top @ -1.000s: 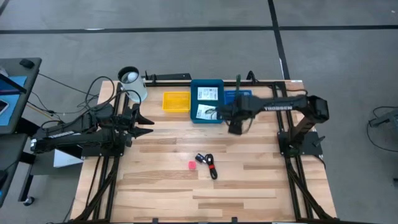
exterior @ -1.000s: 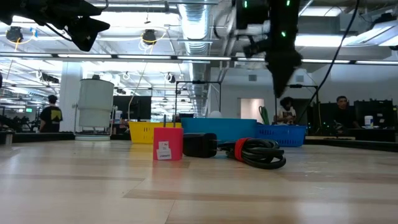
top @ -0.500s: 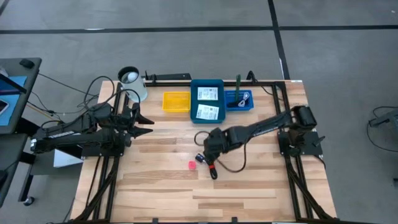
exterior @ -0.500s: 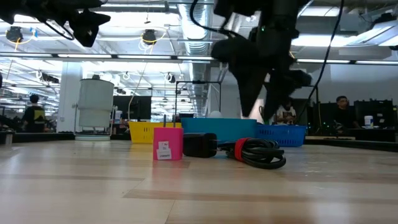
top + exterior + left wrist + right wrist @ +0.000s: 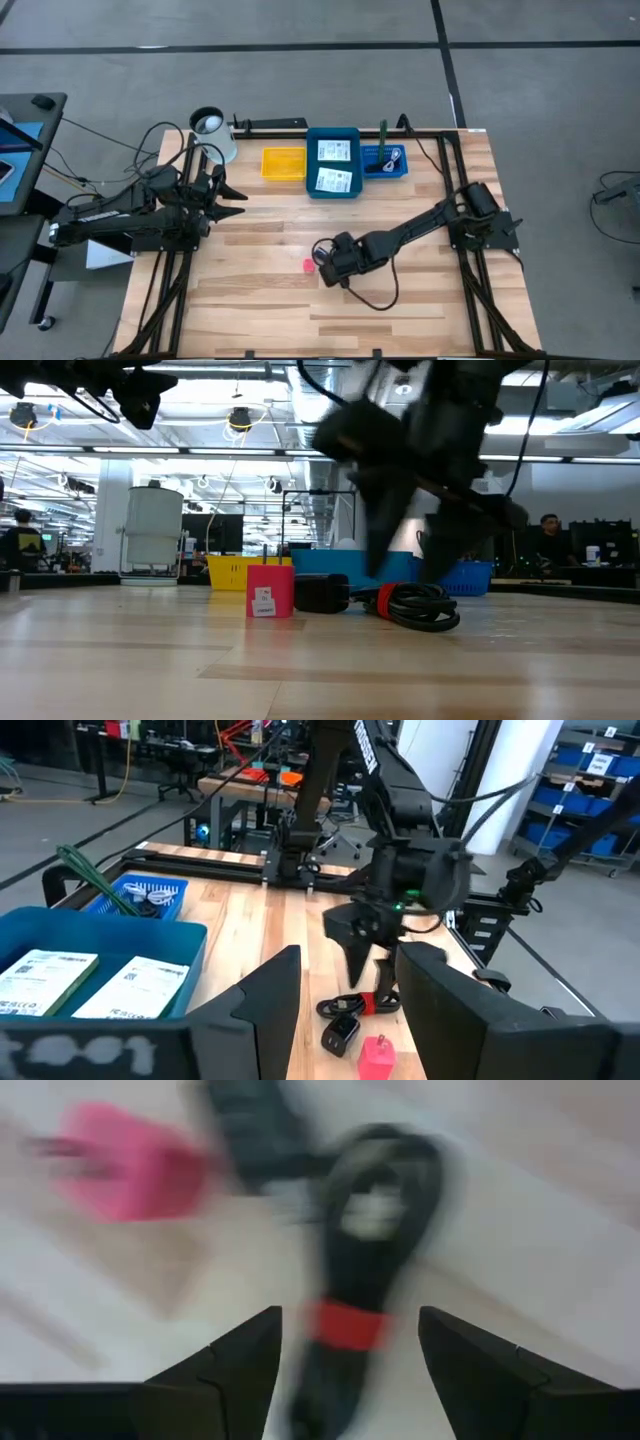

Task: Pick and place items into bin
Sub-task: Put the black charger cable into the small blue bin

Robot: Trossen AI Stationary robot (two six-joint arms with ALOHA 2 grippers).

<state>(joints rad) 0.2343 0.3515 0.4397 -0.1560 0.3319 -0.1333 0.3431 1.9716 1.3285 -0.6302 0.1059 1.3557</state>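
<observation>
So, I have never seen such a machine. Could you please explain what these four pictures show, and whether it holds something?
It is a robot with two dark arms at a wooden table. One picture looks down from above, one looks level across the table, and two come from cameras on the wrists. The right gripper is low over a coiled black cable with a red band; its fingers are open and hold nothing. Beside the cable lie a pink cube and a small black piece. The left gripper waits at the table's left side, also holding nothing. Three bins stand at the back; the big blue bin already holds two white cards.
</observation>
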